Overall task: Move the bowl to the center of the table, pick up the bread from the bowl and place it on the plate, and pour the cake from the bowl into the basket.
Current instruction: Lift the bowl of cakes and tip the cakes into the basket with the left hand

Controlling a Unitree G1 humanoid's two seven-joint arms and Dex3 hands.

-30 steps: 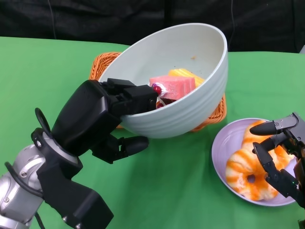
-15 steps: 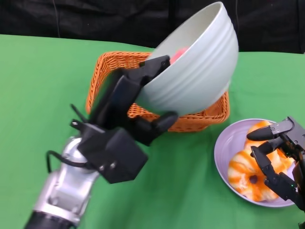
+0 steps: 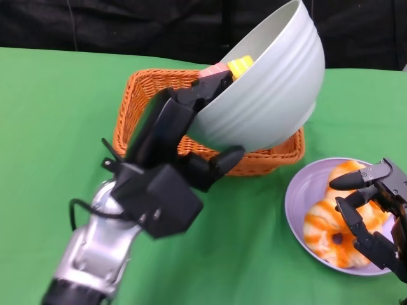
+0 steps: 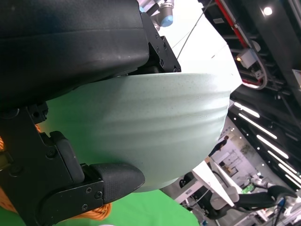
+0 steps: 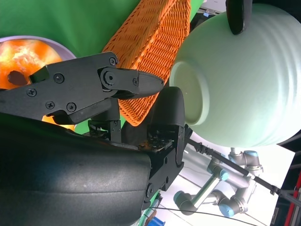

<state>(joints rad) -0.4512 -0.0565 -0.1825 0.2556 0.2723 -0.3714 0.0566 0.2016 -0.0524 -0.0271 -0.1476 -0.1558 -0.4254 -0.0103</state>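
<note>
The left hand (image 3: 191, 136) is gripping the bowl (image 3: 273, 89) by its rim, fingers inside the lip and thumb pressing under the ribbed outer wall, and is tipping it steeply over the orange basket (image 3: 137, 108) at the far middle of the green worktop (image 3: 57, 114). The cake (image 3: 238, 65), a yellow and pink piece, is sitting right at the bowl's lowered lip above the basket. The bowl is looking rigid, smooth and probably slippery, so the rim pinch is the sensible hold, though a hard glazed wall could be sliding in the fingers at this tilt. The cake is likely light and soft, apt to drop suddenly. The right hand (image 3: 369, 213) is hovering spread and empty over the bread (image 3: 334, 232) on the purple plate (image 3: 299, 190) at the near right. The basket's woven walls are leaving a wide opening under the lip, while the plate is lying just beside the basket's right corner
</note>
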